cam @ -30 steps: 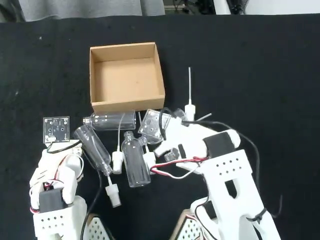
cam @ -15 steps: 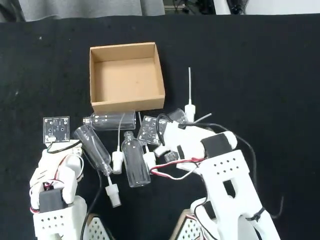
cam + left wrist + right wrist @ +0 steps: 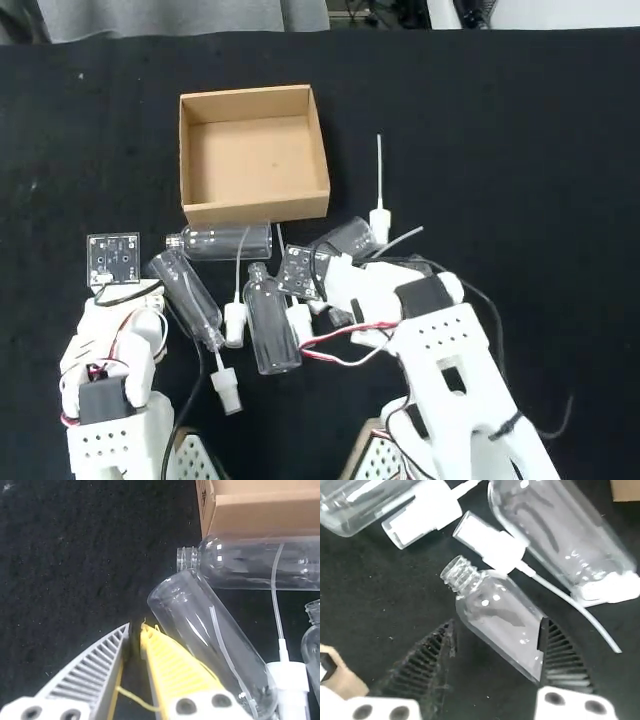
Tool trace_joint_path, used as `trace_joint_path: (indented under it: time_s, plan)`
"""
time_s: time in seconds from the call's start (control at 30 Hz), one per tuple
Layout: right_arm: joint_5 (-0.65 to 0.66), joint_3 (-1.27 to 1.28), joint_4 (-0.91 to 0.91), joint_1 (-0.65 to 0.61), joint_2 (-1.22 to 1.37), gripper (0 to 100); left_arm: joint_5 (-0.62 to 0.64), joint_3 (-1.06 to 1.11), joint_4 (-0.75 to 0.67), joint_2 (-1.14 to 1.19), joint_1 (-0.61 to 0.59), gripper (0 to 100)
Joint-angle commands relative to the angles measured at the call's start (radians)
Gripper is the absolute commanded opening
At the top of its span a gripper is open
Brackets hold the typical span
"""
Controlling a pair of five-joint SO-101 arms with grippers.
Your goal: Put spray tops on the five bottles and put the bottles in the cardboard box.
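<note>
Right wrist view: spray top (image 3: 492, 542) against uncapped bottle (image 3: 496, 614).

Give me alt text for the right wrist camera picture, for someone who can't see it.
The right gripper is open, straddling a small clear uncapped bottle lying on the black table. Past it lie two white spray tops with tubes and other clear bottles.

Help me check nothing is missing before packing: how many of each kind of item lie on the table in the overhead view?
Clear bottles: 5
Spray tops: 4
Cardboard box: 1
Total: 10
The right arm covers part of the heap, so more may be hidden.
</note>
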Motion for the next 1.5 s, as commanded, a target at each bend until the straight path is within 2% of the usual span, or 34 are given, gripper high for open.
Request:
trace_joint_path:
  time_s: [0.0,0.23,0.47,0.77,1.1,1.47]
  plan:
    - [0.012,-0.016,-0.075,-0.015,0.085,24.8,-0.006,-0.012,-0.018,-0.005,0.007,3]
    - [0.009,-0.027,-0.176,-0.012,0.249,24.8,-0.006,-0.012,-0.018,-0.005,-0.001,3]
    - [0.006,-0.071,-0.181,0.069,0.298,24.8,-0.006,-0.012,-0.02,-0.005,-0.001,3]
    - [-0.129,-0.067,-0.173,0.084,0.302,24.8,-0.006,-0.012,-0.02,-0.005,-0.001,3]
    - [-0.344,-0.071,-0.173,0.087,0.3,24.7,-0.006,-0.012,-0.02,-0.005,-0.002,3]
    - [-0.482,-0.071,-0.17,0.089,0.295,24.7,-0.006,-0.012,-0.02,-0.005,-0.002,3]
